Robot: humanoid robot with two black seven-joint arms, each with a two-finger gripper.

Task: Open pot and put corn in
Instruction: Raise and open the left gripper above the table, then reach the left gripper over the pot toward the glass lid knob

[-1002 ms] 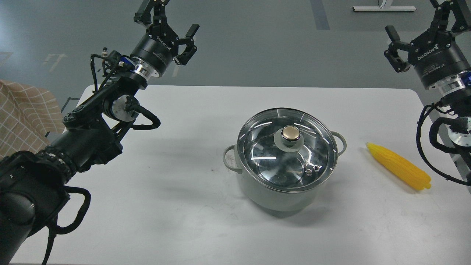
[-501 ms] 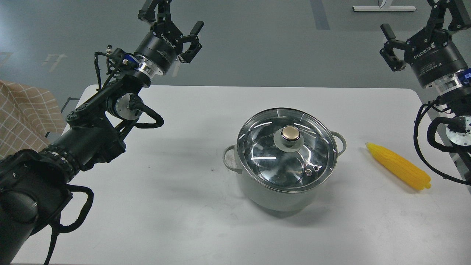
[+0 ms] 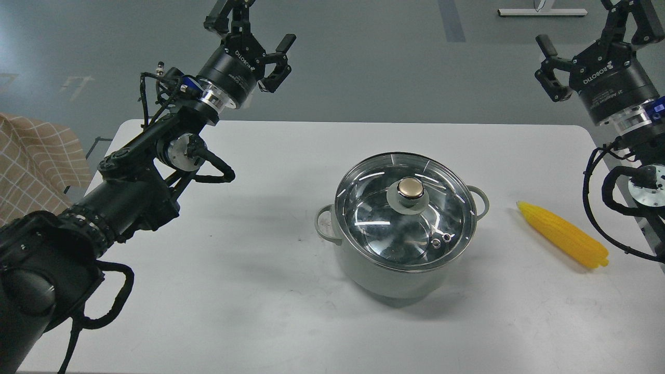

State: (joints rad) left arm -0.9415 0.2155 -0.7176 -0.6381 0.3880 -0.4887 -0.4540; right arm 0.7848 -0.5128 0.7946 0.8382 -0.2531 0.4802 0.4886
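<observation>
Head view: left gripper and right gripper hang raised past the table's far corners, fingers spread wide, bodies marked ROBOTIQ. Lidded pot sits centre-right; corn near the right edge.

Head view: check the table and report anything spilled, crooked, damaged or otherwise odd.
Nothing stands out. The pot stands upright on the white table with its glass lid seated squarely on the rim. The corn lies intact to its right, apart from it. No spills show. Both end effectors hang open above the table's far edge, holding nothing.
</observation>
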